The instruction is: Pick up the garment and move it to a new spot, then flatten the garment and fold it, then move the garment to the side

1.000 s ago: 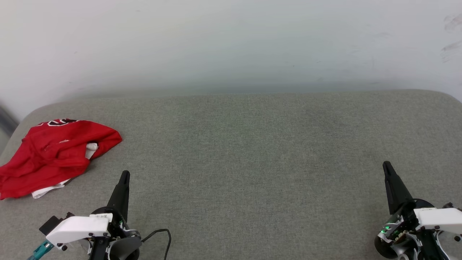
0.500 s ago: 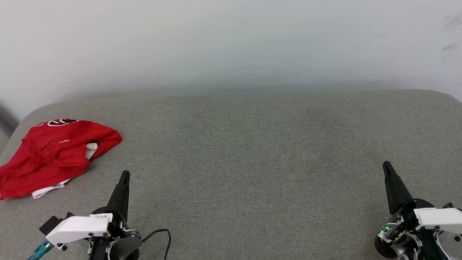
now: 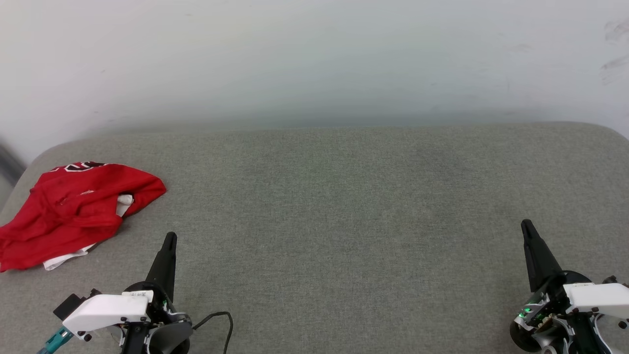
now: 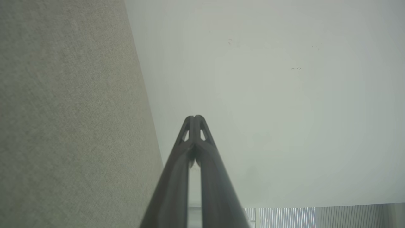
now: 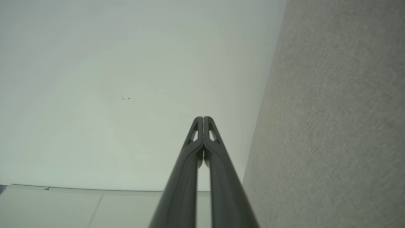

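1. Nothing is seen to have moved since the earlier pictures: the garment and both grippers are found where they were.
2. The garment is seen crumpled in a heap at the far left of the grey fabric-covered bench, near its rounded left corner.
3. Mostly plain red cloth is shown. White fabric is glimpsed in a fold at the middle and along the near edge, and a black-and-white marking, too small to be read, is seen at the far edge.
4. The left gripper is held low at the near left, near the garment but apart from it. Its fingers are pressed together at the tips, with nothing between them.
5. The right gripper is held at the near right, well apart from the garment. Its fingers are likewise closed tip to tip on nothing.
6. A pale wall is seen behind the bench.
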